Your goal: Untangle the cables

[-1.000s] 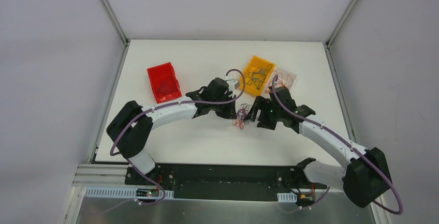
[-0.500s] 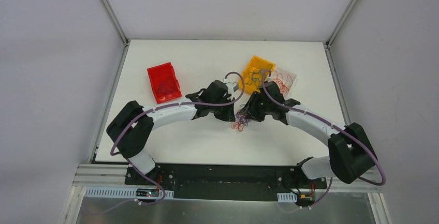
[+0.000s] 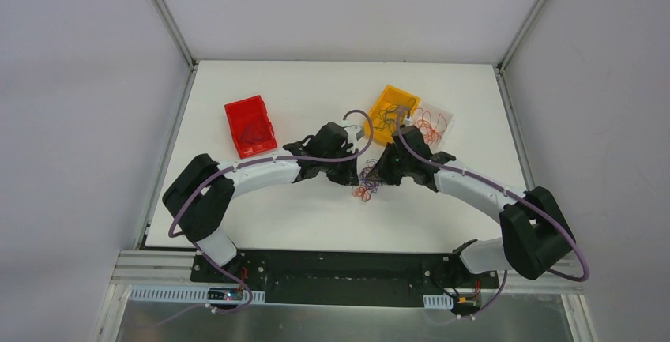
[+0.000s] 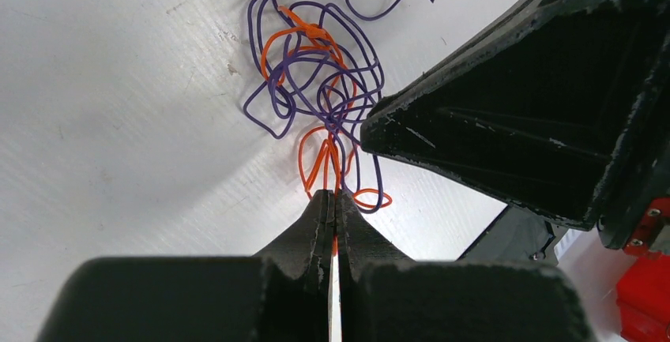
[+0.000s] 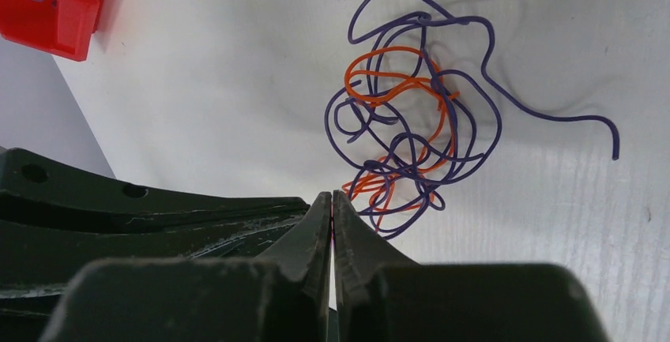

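Observation:
The cables are a small tangle of thin purple and orange wires (image 3: 365, 189) lying on the white table between my two grippers. In the left wrist view the cables (image 4: 316, 81) spread out just past my left gripper (image 4: 333, 196), which is shut on an orange strand at the tangle's near edge. My right gripper (image 5: 331, 197) meets the cables (image 5: 411, 129) from the other side. Its jaws are pressed together at the tangle's rim, with a thin reddish strand showing between them. From above, the left gripper (image 3: 353, 174) and the right gripper (image 3: 374, 174) stand almost tip to tip.
A red bin (image 3: 250, 125) with dark wires sits at the left. An orange bin (image 3: 393, 113) and a clear tray (image 3: 434, 123) holding more wires stand behind the right arm. Metal frame rails border the table.
The right arm swung left to the tangle and its jaws closed from wide open. The left gripper stayed shut in place.

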